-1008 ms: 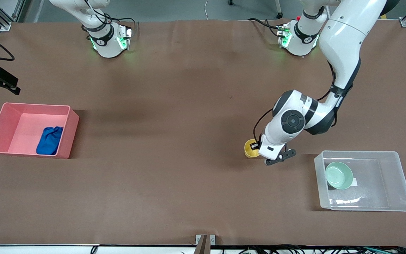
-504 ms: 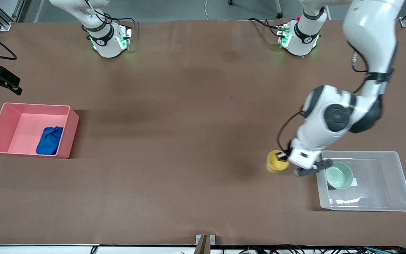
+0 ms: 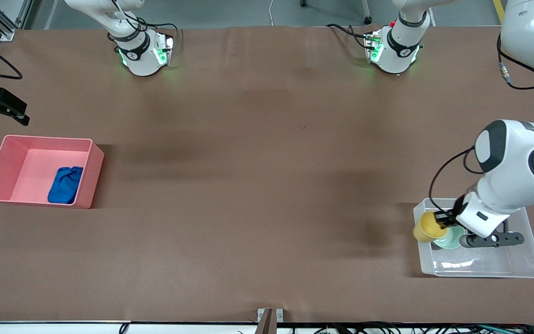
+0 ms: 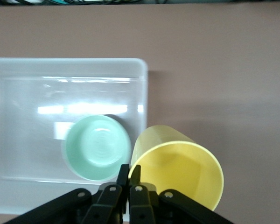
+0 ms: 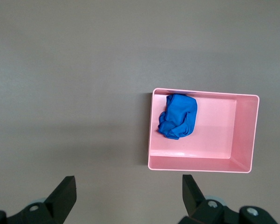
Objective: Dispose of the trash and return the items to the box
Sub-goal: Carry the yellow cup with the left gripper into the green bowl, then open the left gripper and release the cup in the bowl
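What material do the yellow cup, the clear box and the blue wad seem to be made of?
Yellow cup: probably smooth matte plastic, with an even colour and thin rim. Clear box: glossy see-through plastic; the table shows through it. Blue wad: soft cloth, judging by its folds and wrinkles.

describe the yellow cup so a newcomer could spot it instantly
Find the clear box at the left arm's end of the table. Over its rim, the left gripper pinches a yellow cup. The green bowl sits inside; the cup hangs in the air.
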Tool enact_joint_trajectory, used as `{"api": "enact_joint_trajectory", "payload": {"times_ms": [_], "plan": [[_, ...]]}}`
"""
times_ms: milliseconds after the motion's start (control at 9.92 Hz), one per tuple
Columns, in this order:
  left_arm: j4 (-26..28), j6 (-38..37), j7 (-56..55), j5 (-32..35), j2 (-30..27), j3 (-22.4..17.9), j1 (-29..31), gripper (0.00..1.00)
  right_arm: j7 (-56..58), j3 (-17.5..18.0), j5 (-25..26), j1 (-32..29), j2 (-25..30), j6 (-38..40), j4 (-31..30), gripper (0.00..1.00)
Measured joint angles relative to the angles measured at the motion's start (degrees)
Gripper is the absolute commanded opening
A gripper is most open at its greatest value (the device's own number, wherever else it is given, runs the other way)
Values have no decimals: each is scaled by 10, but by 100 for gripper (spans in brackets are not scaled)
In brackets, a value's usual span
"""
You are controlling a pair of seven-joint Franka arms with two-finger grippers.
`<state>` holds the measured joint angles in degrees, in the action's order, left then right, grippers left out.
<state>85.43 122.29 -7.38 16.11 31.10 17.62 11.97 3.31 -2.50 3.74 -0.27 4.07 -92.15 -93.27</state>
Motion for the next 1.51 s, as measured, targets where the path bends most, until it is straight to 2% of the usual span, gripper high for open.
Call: {"api": "enact_joint_trajectory", "payload": {"times_ms": [504, 806, 1008, 1109, 1310, 1411, 1512], "plan": [[-30, 0, 124, 18, 53, -14, 52, 0, 0, 0, 0, 0, 0, 0, 0, 100], [-30, -1, 128, -31, 86, -14, 65, 0, 0, 0, 0, 0, 0, 0, 0, 100], [-31, -1, 128, -40, 99, -13, 65, 1, 0, 0, 0, 0, 0, 0, 0, 100], [-31, -1, 128, -40, 102, -13, 65, 6, 0, 0, 0, 0, 0, 0, 0, 100], [-31, -1, 128, -40, 111, -13, 65, 33, 0, 0, 0, 0, 0, 0, 0, 100], [-31, -1, 128, -40, 116, -13, 65, 69, 0, 0, 0, 0, 0, 0, 0, 100], [-31, -1, 128, -40, 118, -13, 65, 100, 0, -1, 0, 0, 0, 0, 0, 100]]}}
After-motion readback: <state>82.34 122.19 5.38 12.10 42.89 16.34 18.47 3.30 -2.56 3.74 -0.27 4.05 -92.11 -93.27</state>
